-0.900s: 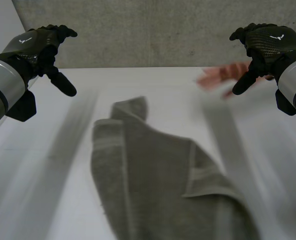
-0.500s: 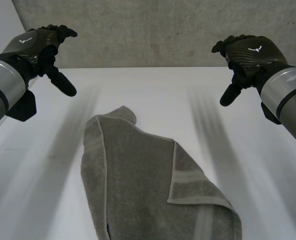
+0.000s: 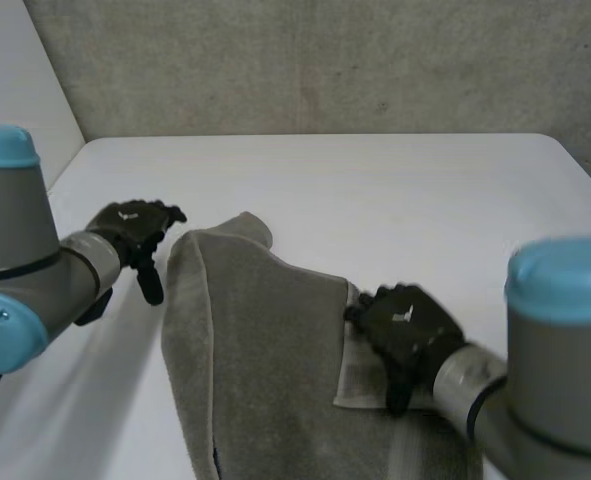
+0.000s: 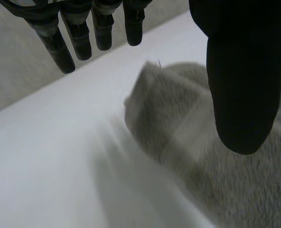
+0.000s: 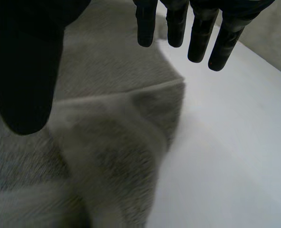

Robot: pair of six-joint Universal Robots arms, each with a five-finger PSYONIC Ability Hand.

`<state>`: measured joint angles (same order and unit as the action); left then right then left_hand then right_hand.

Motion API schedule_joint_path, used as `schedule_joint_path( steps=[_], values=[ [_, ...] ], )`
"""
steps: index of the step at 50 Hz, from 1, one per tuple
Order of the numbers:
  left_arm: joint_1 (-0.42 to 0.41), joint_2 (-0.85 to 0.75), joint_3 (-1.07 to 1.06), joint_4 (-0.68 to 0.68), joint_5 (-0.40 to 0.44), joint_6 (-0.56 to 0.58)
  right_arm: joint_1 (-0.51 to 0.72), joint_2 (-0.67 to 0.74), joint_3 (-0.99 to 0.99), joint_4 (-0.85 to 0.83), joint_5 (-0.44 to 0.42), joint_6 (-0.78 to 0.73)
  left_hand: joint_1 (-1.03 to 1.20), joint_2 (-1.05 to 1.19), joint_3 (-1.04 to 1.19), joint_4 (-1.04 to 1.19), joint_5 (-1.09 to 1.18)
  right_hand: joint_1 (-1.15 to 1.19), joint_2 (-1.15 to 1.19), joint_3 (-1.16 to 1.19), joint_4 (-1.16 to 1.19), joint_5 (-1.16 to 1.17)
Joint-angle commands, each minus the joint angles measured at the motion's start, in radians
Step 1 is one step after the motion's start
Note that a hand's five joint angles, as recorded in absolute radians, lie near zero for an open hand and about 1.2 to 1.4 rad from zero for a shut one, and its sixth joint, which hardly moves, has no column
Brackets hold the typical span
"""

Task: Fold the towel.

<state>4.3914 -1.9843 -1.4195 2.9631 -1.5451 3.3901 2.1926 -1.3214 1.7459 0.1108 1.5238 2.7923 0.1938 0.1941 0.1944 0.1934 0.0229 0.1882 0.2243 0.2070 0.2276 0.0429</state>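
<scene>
One towel, two hands, both spread wide.
The grey towel (image 3: 265,360) lies rumpled by the near edge of the white table (image 3: 395,190); left hand (image 3: 135,228) beside its far corner, right hand (image 3: 405,322) over its folded right flap, fingers straight, clear of the thumbs, gripping nothing.

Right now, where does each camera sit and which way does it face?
Head view: behind and between the arms, looking down at the table and towel; both arms, the left robot hand and the right robot hand show.
Left wrist view: on the left wrist, looking along the palm at a towel corner; its straight fingers and thumb show.
Right wrist view: on the right wrist, looking at the towel's folded flap; its straight fingers and thumb show.
All three share the towel and table.
</scene>
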Motion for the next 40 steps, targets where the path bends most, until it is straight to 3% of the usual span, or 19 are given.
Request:
schedule_joint_path(
  steps=[1, 8, 10, 12, 21, 30, 35, 40],
  values=[
    [0.005, -0.048, -0.032, 0.080, 0.000, 0.044, 0.039, 0.047, 0.173, -0.260, 0.041, -0.100, 0.031, 0.031, 0.031, 0.032, 0.028, -0.014, -0.050, -0.032, -0.053, -0.043],
    [0.013, -0.048, -0.050, 0.120, 0.000, 0.044, 0.029, 0.130, 0.192, -0.431, 0.139, -0.140, 0.023, 0.022, 0.022, 0.023, 0.019, 0.384, 0.348, 0.365, 0.345, 0.355],
    [0.014, -0.042, -0.056, 0.122, 0.002, 0.044, 0.023, 0.123, 0.190, -0.499, 0.171, -0.177, 0.017, 0.017, 0.016, 0.017, 0.013, 1.073, 1.037, 1.054, 1.034, 1.044],
    [0.013, -0.041, -0.056, 0.122, 0.002, 0.044, 0.018, 0.116, 0.193, -0.538, 0.176, -0.187, 0.014, 0.014, 0.013, 0.014, 0.010, 1.207, 1.171, 1.188, 1.167, 1.178],
    [0.010, -0.045, -0.055, 0.134, 0.008, 0.043, 0.004, -0.019, 0.193, -0.628, 0.171, -0.175, 0.020, 0.019, 0.019, 0.020, 0.016, 1.208, 1.172, 1.189, 1.169, 1.179],
    [0.011, -0.071, -0.047, 0.200, 0.023, 0.052, -0.005, -0.021, 0.192, -0.625, 0.173, -0.188, 0.043, 0.043, 0.043, 0.044, 0.040, 1.208, 1.172, 1.189, 1.169, 1.179],
    [0.011, -0.119, -0.022, 0.211, 0.065, 0.103, -0.014, -0.016, 0.193, -0.611, 0.171, -0.192, 0.040, 0.040, 0.040, 0.041, 0.037, 1.208, 1.172, 1.189, 1.169, 1.179],
    [0.007, -0.189, 0.013, 0.208, 0.108, 0.251, -0.025, -0.009, 0.176, -0.586, 0.168, -0.195, 0.049, 0.049, 0.048, 0.049, 0.045, 1.208, 1.172, 1.189, 1.169, 1.179]
  ],
)
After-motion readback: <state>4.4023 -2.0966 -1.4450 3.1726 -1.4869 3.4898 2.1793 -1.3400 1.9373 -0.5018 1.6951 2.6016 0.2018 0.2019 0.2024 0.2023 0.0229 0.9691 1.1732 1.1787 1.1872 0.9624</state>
